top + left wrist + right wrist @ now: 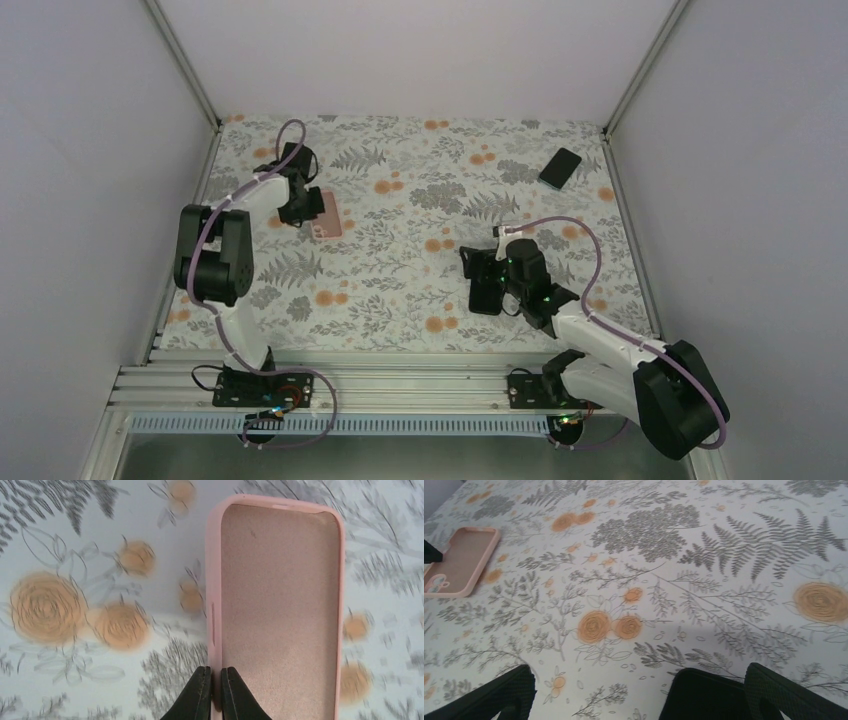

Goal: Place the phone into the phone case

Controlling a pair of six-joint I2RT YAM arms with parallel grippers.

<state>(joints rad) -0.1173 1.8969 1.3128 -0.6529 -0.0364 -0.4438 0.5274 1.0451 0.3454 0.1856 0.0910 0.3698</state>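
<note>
1. Left arm (pixel 215 250) reaches to the upper left of the top view with its elbow folded. The left gripper (pixel 215 672) is pinched on one long side wall of the pink phone case (pixel 280 605).
2. The case lies open side up on the floral table (pixel 420 260).
3. Right arm (pixel 610 350) is bent low at lower right. The right gripper (pixel 639 680) has its fingers spread wide and holds nothing.
4. Phone (pixel 560 167) lies at upper right, well apart from both grippers.
5. The case's near end is cut off in the left wrist view. The dark block (pixel 704 695) at the bottom edge of the right wrist view can't be identified.

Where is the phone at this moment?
In the top view, the phone lies at the table's far right corner, beyond the right claw and far from the pink case.
</note>
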